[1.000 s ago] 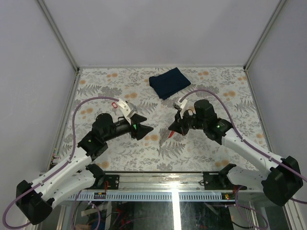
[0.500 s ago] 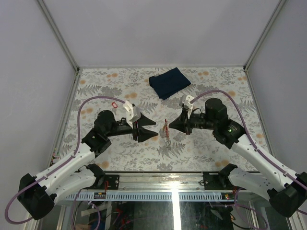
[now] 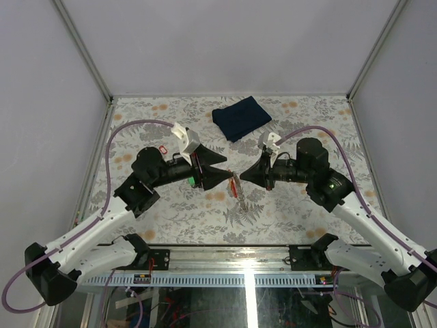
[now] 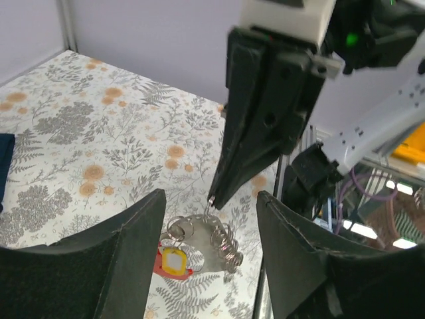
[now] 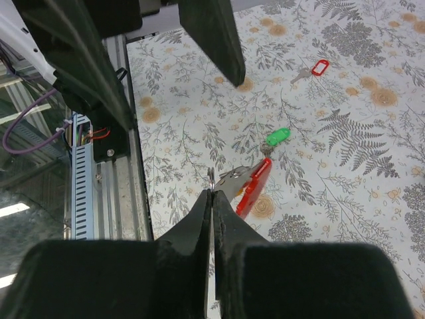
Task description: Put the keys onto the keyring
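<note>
Zero gap in the right gripper [image 5: 211, 194]: clamped tip to tip on the keyring [image 5: 228, 175], holding its wire loop up with the red tag [image 5: 252, 189] dangling, probably to present it steady for threading. Facing it, the left gripper [image 3: 227, 169], spread wide and empty. On the table below the left gripper, the green key [image 5: 277, 136]; under the loop, the yellow key [image 4: 174, 260]; threaded or not, cannot tell.

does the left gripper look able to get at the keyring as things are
Probably yes. The left gripper is open, with a finger on either side of the keyring, which is pinched in the shut right gripper. Only the right gripper's tips crowd the gap above it.
</note>
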Robot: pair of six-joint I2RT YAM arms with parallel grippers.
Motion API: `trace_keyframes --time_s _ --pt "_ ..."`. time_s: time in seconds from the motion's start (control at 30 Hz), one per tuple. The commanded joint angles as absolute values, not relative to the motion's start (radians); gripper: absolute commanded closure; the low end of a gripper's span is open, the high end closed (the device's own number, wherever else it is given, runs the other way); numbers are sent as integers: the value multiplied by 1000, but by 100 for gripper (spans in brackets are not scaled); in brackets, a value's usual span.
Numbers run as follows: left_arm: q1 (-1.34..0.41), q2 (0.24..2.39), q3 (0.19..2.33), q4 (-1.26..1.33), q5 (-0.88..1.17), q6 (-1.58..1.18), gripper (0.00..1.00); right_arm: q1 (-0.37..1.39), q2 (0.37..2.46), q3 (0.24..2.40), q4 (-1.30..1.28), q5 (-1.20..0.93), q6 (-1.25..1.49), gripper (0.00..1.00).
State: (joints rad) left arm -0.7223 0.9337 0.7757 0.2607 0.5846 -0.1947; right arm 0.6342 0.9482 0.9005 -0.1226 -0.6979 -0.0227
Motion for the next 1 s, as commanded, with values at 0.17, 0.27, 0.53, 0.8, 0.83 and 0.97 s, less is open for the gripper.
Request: trace_keyframes --time_s 0.17,0.27,0.53,0.8,0.83,0.97 --pt "-724 900 852 67 527 -212 37 641 894 957 -55 -664 14 100" --pt "-725 886 841 79 545 -155 37 641 892 966 -55 -670 24 100" --pt "-751 858 818 147 631 -40 36 641 849 966 -3 -704 51 100" --pt "-757 963 930 142 832 -10 51 641 868 1005 50 -864 98 100" --pt "-758 969 938 142 841 -12 53 641 870 1006 52 -870 98 100" --pt "-760 989 968 143 876 -18 59 641 874 1008 46 -883 97 100"
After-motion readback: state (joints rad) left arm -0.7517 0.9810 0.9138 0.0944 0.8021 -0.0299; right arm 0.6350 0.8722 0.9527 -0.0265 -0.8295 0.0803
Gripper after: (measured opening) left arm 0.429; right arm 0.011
